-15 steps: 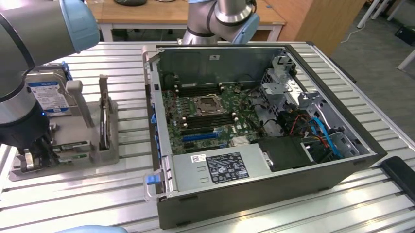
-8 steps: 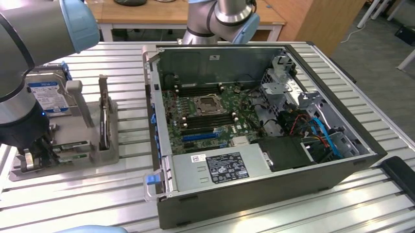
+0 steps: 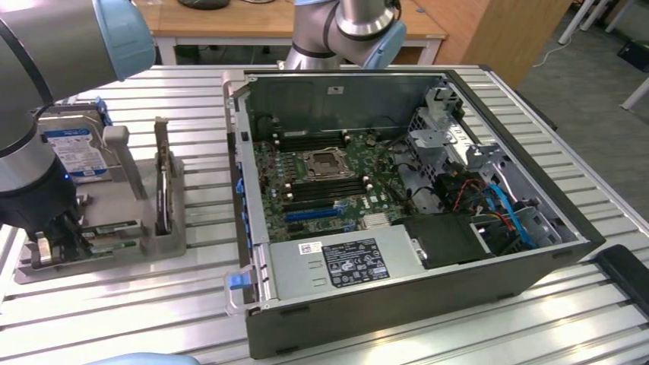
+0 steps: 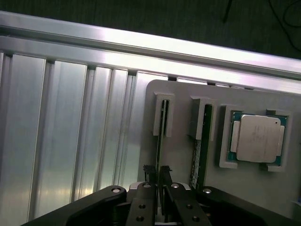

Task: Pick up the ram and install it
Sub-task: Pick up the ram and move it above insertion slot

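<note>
A ram (image 4: 162,127), a thin green stick, stands on edge in a slot of the grey holder (image 4: 183,94). My gripper (image 4: 157,170) straddles its near end, with the black fingers (image 4: 150,173) pressed against both sides, shut on it. The stick still sits in its slot. A second ram stick (image 4: 203,141) stands in the neighbouring slot. In the exterior view, my gripper (image 3: 51,237) is low over the holder (image 3: 142,228) at the exterior view's left, beside the open computer case (image 3: 406,190) with its motherboard memory slots (image 3: 304,188).
A square silver processor chip (image 4: 256,139) lies in the holder beside the sticks. A hard drive (image 3: 76,148) with a blue-white label stands upright at the holder's far end. The ribbed metal table (image 3: 182,304) reaches its edge just past the holder.
</note>
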You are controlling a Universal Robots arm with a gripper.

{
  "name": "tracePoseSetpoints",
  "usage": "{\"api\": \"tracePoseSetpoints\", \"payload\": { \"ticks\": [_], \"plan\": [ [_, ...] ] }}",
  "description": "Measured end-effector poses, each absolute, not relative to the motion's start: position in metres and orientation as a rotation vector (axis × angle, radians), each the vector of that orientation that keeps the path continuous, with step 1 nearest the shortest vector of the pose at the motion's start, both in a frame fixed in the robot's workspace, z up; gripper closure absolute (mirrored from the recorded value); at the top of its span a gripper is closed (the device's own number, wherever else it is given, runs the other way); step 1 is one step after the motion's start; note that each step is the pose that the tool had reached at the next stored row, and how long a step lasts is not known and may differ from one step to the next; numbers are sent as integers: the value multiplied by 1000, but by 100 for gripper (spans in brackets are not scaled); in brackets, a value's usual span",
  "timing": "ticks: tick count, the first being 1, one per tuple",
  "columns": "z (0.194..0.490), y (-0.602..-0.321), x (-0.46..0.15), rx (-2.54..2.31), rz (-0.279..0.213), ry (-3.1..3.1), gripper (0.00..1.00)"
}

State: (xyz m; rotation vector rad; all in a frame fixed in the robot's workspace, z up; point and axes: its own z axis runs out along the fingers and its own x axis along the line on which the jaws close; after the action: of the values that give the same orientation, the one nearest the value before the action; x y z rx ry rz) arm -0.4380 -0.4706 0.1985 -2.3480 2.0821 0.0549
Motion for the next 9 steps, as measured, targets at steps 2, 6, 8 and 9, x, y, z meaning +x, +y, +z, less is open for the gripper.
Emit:
{"api": "tracePoseSetpoints", "payload": {
  "ticks": [2, 6, 8, 9],
  "plan": [
    [201, -471, -438, -2348, 55, 2082, 86],
    [206, -471, -438, -2348, 55, 2082, 86],
    [210, -471, -438, -2348, 55, 2082, 86],
    [211, -471, -438, -2348, 55, 2082, 86]
  ]
}}
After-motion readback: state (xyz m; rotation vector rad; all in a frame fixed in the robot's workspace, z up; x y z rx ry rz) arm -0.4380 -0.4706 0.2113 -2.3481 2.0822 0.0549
